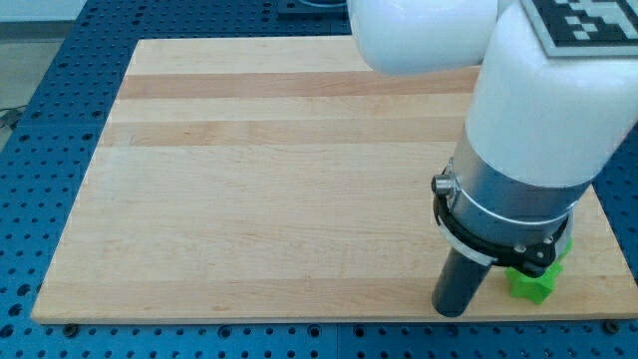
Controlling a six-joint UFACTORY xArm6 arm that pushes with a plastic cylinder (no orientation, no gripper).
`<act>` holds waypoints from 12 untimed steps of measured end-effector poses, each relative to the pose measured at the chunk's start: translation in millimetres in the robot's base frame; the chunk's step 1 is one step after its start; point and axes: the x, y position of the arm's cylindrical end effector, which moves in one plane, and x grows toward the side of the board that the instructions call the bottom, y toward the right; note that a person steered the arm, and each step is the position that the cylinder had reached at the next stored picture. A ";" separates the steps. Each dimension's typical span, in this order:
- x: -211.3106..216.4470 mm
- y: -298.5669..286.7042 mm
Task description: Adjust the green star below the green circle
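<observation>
My tip [451, 311] rests on the wooden board [249, 179] near its bottom edge, at the view's lower right. A green block [531, 283] lies just to the right of my tip, partly hidden under the arm's grey collar; its shape cannot be made out. A small gap seems to separate the tip from it. Only a sliver of another green block shows; the arm hides much of the board's right side.
The white arm body [538, 90] covers the board's upper right. The board's bottom edge [299, 319] runs just below my tip. A blue perforated table [40, 120] surrounds the board.
</observation>
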 end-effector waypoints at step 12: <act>-19.3 79.5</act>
